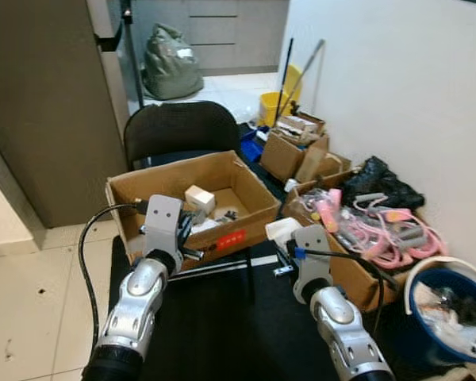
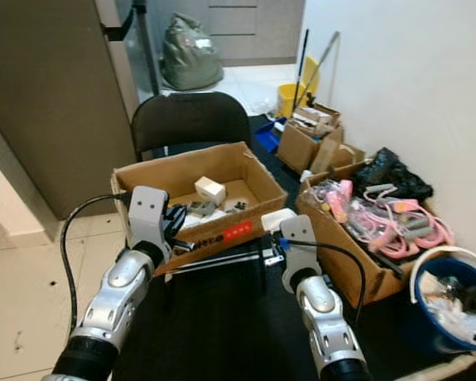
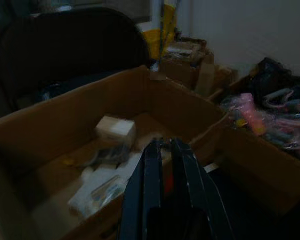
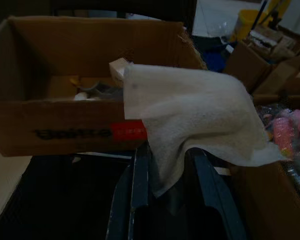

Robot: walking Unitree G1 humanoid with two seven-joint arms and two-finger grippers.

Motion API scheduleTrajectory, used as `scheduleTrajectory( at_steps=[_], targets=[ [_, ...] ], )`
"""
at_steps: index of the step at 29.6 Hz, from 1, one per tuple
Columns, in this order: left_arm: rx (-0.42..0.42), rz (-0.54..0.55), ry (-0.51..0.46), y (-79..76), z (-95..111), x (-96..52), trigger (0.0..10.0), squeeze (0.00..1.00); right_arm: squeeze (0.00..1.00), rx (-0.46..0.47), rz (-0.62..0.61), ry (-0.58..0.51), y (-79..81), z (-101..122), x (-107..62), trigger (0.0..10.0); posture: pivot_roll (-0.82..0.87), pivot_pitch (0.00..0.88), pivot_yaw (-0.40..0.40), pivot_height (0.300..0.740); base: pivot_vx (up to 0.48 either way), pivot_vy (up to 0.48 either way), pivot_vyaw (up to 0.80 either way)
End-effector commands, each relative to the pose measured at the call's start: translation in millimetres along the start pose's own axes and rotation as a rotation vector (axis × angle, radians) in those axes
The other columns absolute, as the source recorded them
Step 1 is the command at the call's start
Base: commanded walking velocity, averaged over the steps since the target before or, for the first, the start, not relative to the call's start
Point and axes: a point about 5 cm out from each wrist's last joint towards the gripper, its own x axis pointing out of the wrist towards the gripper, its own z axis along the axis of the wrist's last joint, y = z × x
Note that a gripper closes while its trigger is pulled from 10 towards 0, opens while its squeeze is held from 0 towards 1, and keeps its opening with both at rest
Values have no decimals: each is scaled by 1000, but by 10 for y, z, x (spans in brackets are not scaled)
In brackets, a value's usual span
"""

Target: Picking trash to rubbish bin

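Beside the cardboard box (image 2: 198,198), the right end effector (image 4: 172,165) grips a paper towel (image 4: 190,115), best carried level to the blue bin (image 1: 452,305); the left end effector (image 3: 165,155) is clenched, empty.

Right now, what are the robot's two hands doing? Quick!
Left gripper: shut, holding nothing, above the front edge of the cardboard box.
Right gripper: shut on a white tissue.

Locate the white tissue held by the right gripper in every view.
Left eye: white tissue just beyond the right gripper.
Right eye: tissue beside the box corner.
Left wrist: cannot make it out.
Right wrist: tissue draped over the fingers.
Shared landmark: red label on the cardboard box.
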Motion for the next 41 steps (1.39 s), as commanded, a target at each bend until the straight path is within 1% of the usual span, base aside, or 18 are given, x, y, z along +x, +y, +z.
scheduleTrajectory(
  at_steps=[1,10,28,36,38,39,40,41],
  targets=[
    [-5,5,11,0,-31,-15,10000,0,0,15,8,-2,18,-2,2,10000,-87,51,-11,740,349,0,0],
    [-5,7,10,3,-28,-15,10000,0,0,7,25,-8,46,35,25,10000,-84,52,-12,740,348,0,0],
    [-2,4,9,3,-21,-8,10000,0,0,-4,34,-19,46,85,89,10000,-75,53,-13,740,348,0,0],
    [4,0,12,5,-19,-9,10000,0,0,-14,34,-24,11,120,137,10000,-74,52,-15,740,347,0,0],
    [28,-34,28,-13,-28,-10,10000,0,0,-21,34,-27,8,131,149,10000,-74,52,-13,740,300,0,0],
    [85,-104,86,-56,-76,-15,10000,0,0,-34,43,-25,3,145,167,10000,-72,51,-12,740,0,0,0],
    [85,-104,86,-56,-76,-15,10000,0,0,-34,43,-25,3,145,167,10000,-72,51,-12,740,0,0,0],
    [131,-168,102,-89,-98,-35,10000,0,0,-40,43,-28,-8,158,178,10000,-73,52,-8,740,0,0,0]
  ],
)
